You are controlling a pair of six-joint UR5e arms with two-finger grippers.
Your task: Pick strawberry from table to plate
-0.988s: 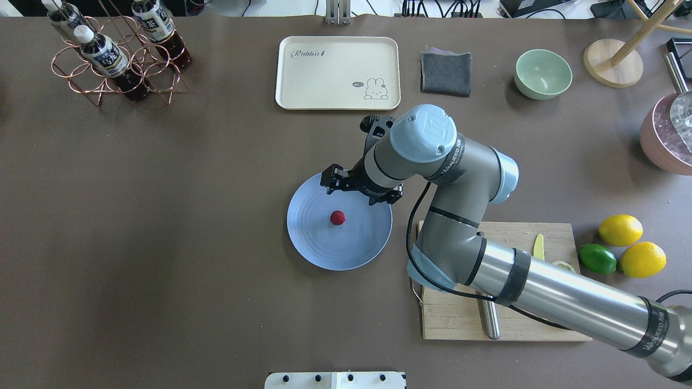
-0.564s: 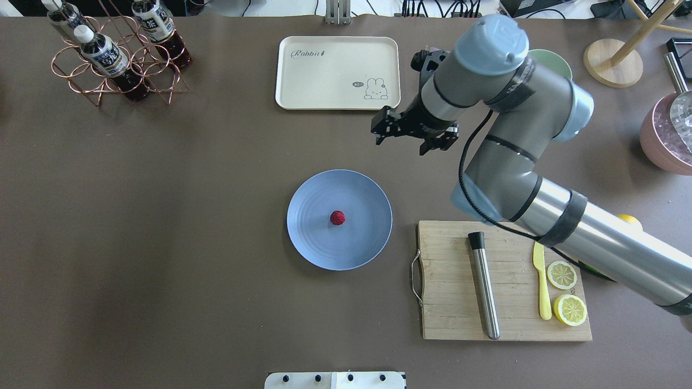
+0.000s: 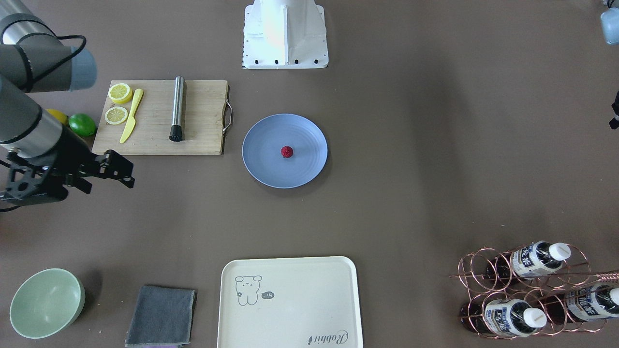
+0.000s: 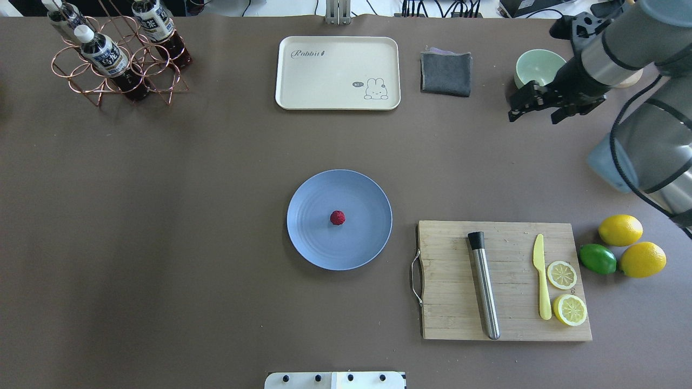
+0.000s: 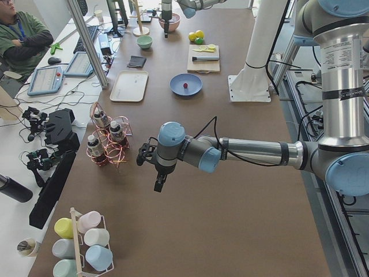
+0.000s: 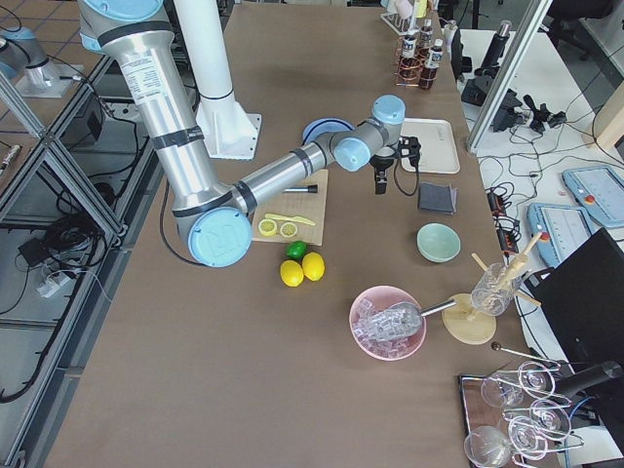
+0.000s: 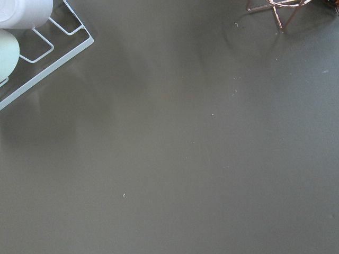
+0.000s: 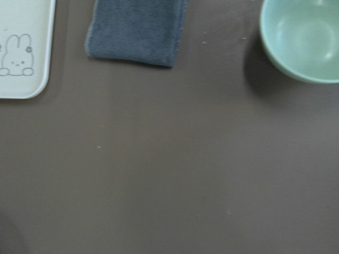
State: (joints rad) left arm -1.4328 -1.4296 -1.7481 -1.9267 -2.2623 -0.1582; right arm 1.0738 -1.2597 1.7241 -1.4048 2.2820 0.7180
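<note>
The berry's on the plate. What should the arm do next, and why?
Probably just pull the right gripper back to rest. The strawberry sits in the middle of the plate, and the gripper is open, empty and far off by the bowl, so nothing seems left to carry.

Front-facing view: a dark sliver at the frame edge, probably the left gripper (image 3: 614, 112), is cropped; its jaw state cannot be read. One lemon (image 3: 57, 116) is partly hidden behind the right arm (image 3: 23, 126). The grey cloth (image 3: 162, 309) and the cream tray (image 3: 300, 290) are cropped at the bottom edge. Overhead view: the right gripper (image 4: 532, 115) partly covers the green bowl (image 4: 545, 64).
</note>
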